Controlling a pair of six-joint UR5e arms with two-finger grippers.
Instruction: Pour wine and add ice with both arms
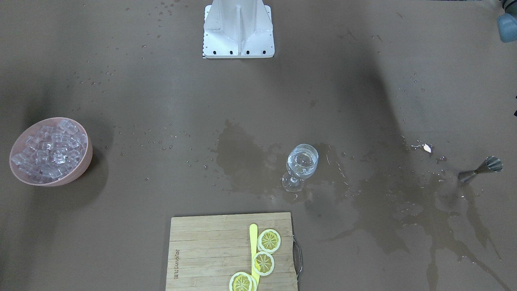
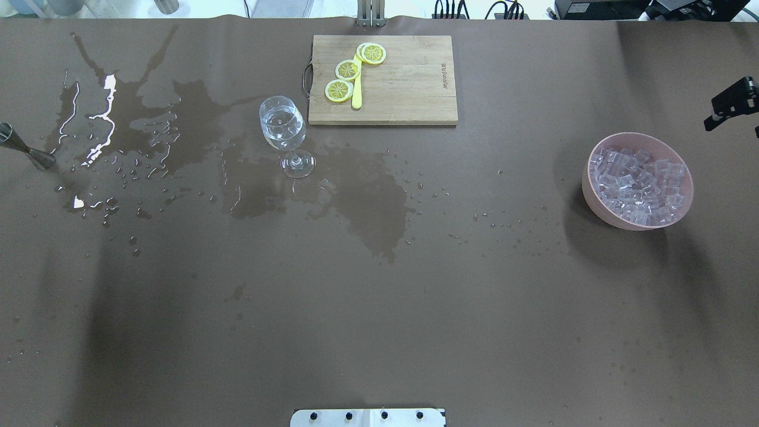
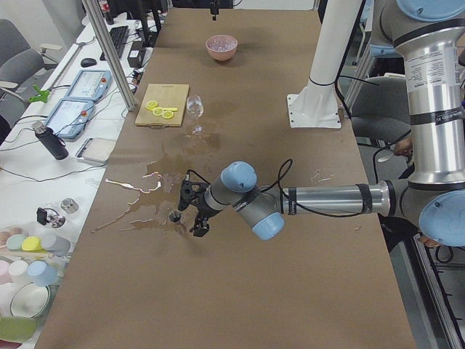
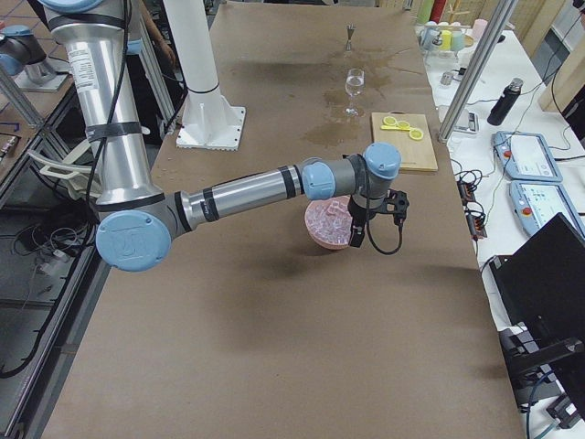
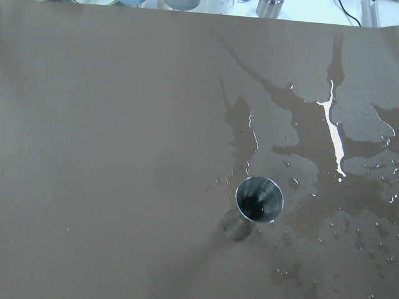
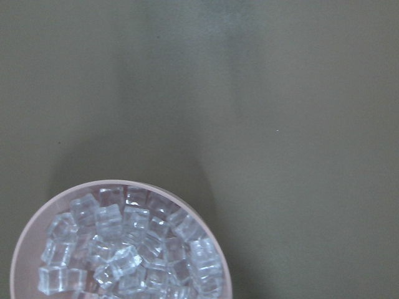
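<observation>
The wine [image 2: 283, 127] looks already poured: a small clear measure sits in the bowl of the wine glass [image 2: 297, 163], which stands upright on the counter [image 2: 379, 308] among wet stains. No cube can be made out in the glass, so the ice step is the one in hand.

The ice [image 2: 640, 181] fills a pink bowl [image 2: 595, 206] well off to the robot's right of the glass. The right hand [image 4: 358, 230] hangs above that bowl's rim; its fingers are wide apart. A steel measuring cup [image 5: 259, 199] stands well to the robot's left of the glass and looks empty. The left hand [image 3: 195, 214] hovers just beside it, its fingers wide apart too.

Next, I judge, the right hand must drop into the bowl, pinch one slippery cube, and carry it to the glass without knocking it.

The cutting board [image 2: 409, 89] just beyond the glass bears a burned-in mark, too small to read.
</observation>
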